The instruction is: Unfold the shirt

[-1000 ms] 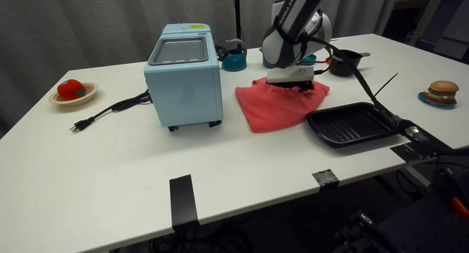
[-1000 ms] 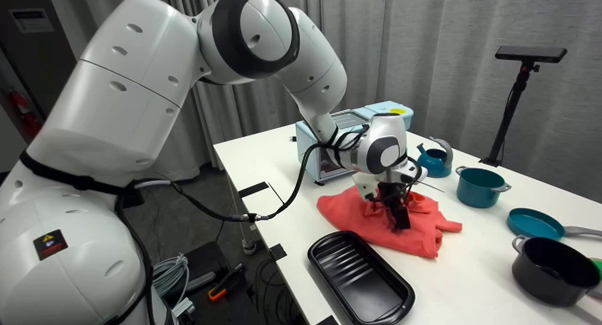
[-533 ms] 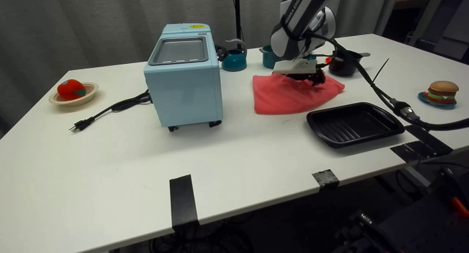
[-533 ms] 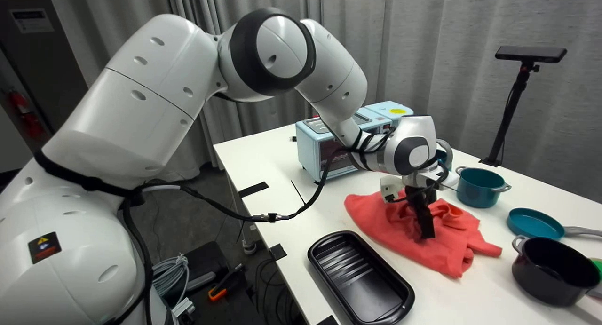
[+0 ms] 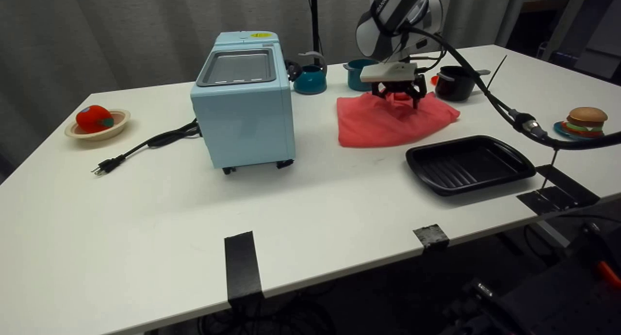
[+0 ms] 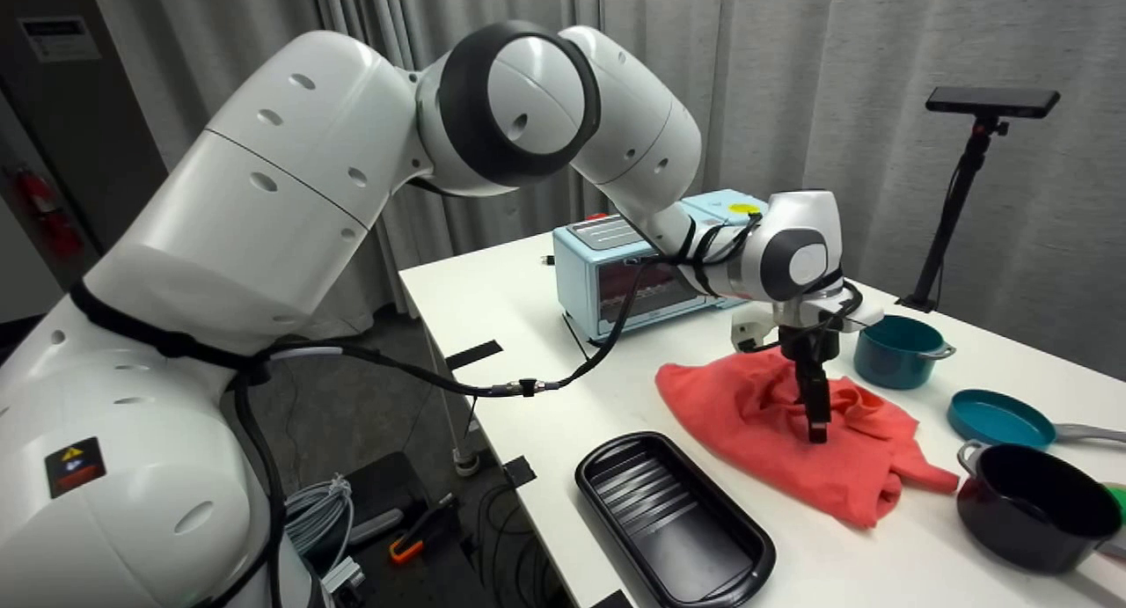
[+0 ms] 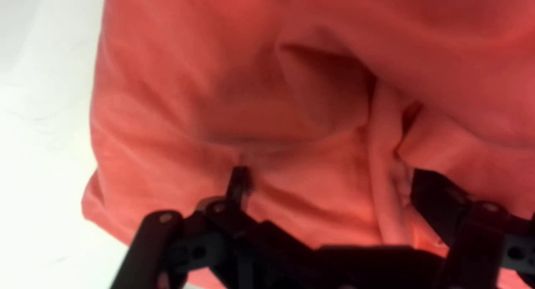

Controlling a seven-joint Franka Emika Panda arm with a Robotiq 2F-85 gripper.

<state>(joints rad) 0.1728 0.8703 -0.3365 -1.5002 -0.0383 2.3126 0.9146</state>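
Black and jointed, the gripper (image 7: 329,172) points down at the rumpled coral shirt (image 6: 765,436) with its jaws spread wide and nothing gripped, though whether they touch it cannot be told. Above, the arm (image 5: 399,7) carries lettering of which "RANKA" is legible, and farther back along it a label (image 6: 75,467) shows a yellow triangle. The shirt lies on the white table (image 5: 165,218) near the tray (image 6: 677,520), between the oven (image 5: 247,124), whose yellow sticker (image 5: 261,35) is too small to read, and the black pot (image 6: 1003,524), while the background sign (image 6: 60,39) is equally unreadable.
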